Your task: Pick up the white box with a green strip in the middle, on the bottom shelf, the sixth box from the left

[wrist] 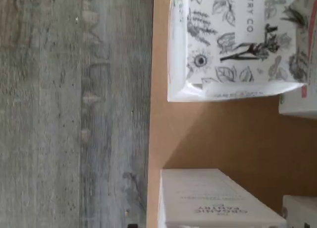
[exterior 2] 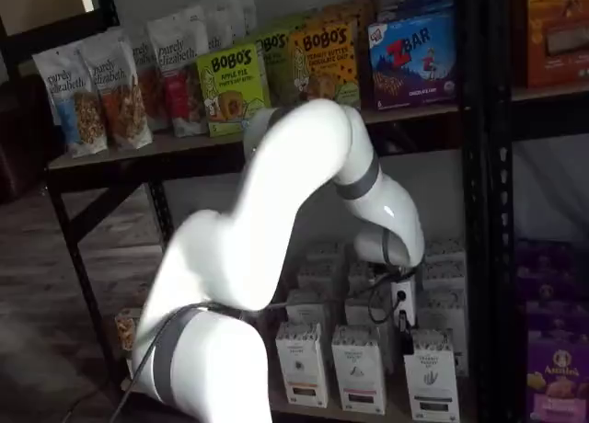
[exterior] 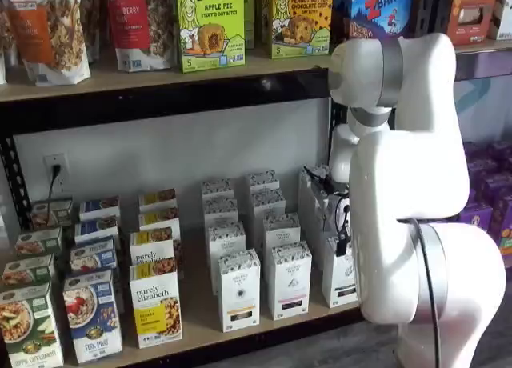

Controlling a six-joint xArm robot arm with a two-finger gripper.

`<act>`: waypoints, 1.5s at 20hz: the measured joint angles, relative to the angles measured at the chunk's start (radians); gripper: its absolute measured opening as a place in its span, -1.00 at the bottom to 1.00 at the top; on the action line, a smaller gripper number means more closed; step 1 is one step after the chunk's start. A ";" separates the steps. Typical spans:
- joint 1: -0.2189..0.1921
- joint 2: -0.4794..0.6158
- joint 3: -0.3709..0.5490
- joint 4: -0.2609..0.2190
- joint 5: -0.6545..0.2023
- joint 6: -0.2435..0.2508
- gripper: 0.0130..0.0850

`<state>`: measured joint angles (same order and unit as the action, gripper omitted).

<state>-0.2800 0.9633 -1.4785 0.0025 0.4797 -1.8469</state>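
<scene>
White cartons with black-and-white speckled tops stand in rows on the bottom shelf (exterior: 196, 324), a pale tan board with a black front rail. The white box (exterior: 340, 276) of the task is the front carton of the row nearest the arm (exterior: 408, 184); in a shelf view it sits at about five o'clock from the picture's middle, upright, its right edge hidden behind the arm's white body. In both shelf views it carries a small dark strip low on its front, and the same box (exterior 2: 431, 372) shows whole at the row's front. Two like cartons stand at its nine o'clock, and the colourful purely elizabeth boxes (exterior: 156, 304) stand further along at nine o'clock. Purple boxes (exterior: 496, 200) lie at three o'clock, beyond the black upright.

The pincer (exterior 2: 401, 303) hangs at about eleven o'clock of the white box, over the cartons behind it, with a black cable beside it. Its fingers are hidden among the cartons and behind the arm; it stands spread wide, and no box shows in it.

The wrist view looks down on bare tan board (wrist: 213, 134) between a carton printed with black leaf drawings (wrist: 233, 44) and a plain white carton (wrist: 213, 203), with grey wood floor (wrist: 74, 109) past the board's edge; which of these is the task's box I cannot tell
</scene>
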 joint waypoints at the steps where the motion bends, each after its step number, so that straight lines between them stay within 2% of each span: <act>1: -0.001 0.006 -0.006 -0.024 0.002 0.020 1.00; 4: -0.005 0.021 -0.024 -0.093 0.009 0.076 1.00; 6: -0.008 0.032 -0.036 -0.160 0.015 0.132 1.00; 10: -0.007 0.048 -0.057 -0.239 0.046 0.202 1.00; 12: -0.007 0.053 -0.062 -0.241 0.052 0.204 1.00; 15: -0.007 0.060 -0.064 -0.220 0.043 0.185 1.00; 18: -0.008 0.068 -0.065 -0.233 0.031 0.197 1.00; 21: -0.012 0.073 -0.052 -0.249 -0.013 0.209 1.00; 23: -0.015 0.076 -0.040 -0.234 -0.053 0.193 1.00; 25: -0.017 0.080 -0.033 -0.246 -0.080 0.203 1.00; 30: -0.019 0.085 -0.031 -0.249 -0.089 0.204 1.00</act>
<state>-0.2994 1.0488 -1.5095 -0.2470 0.3907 -1.6428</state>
